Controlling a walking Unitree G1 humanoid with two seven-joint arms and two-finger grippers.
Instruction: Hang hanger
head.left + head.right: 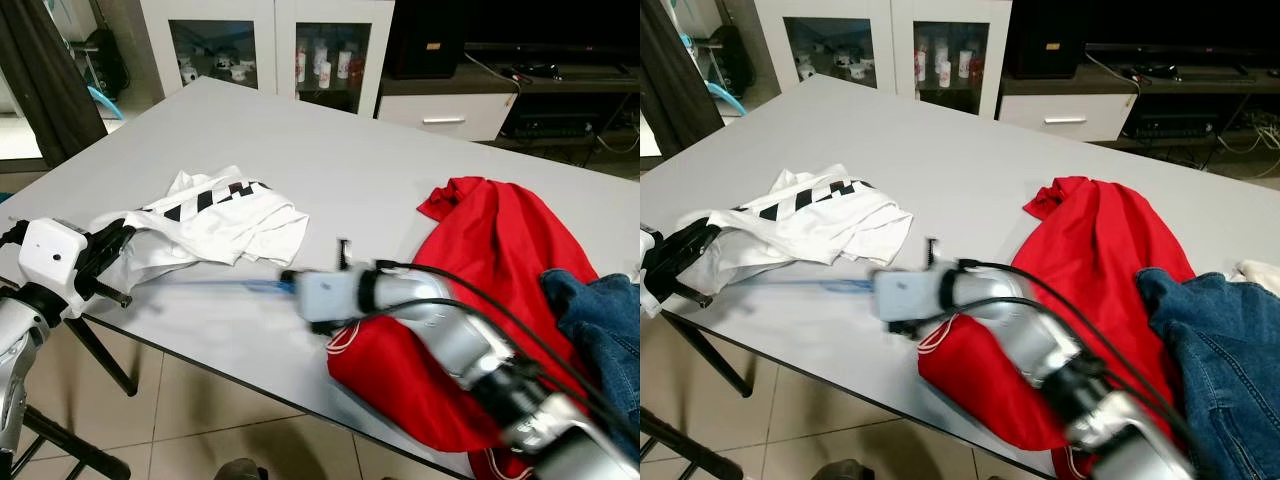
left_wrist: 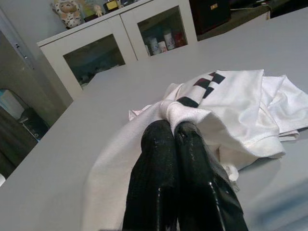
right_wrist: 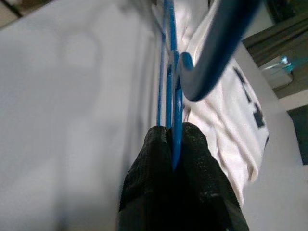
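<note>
A white T-shirt point(image 1: 225, 220) with black stripes lies crumpled near the table's left front corner. My left gripper point(image 1: 112, 248) is at that corner, shut on a fold of the shirt's fabric point(image 2: 175, 113); its fingers point(image 2: 154, 159) are pressed together. A thin blue hanger point(image 1: 245, 285) lies low over the table in front of the shirt, blurred in the eye views. My right gripper point(image 3: 173, 132) is shut on the hanger's wire point(image 3: 172, 82), with the hook curving just past the fingertips. The right arm point(image 1: 440, 325) reaches in over the red garment.
A red garment point(image 1: 490, 270) drapes over the grey table's point(image 1: 350, 150) front right edge, with blue denim point(image 1: 600, 320) beside it. A white glass-door cabinet point(image 1: 270, 40) and a TV stand point(image 1: 450, 110) stand behind. Tiled floor lies below the table's front edge.
</note>
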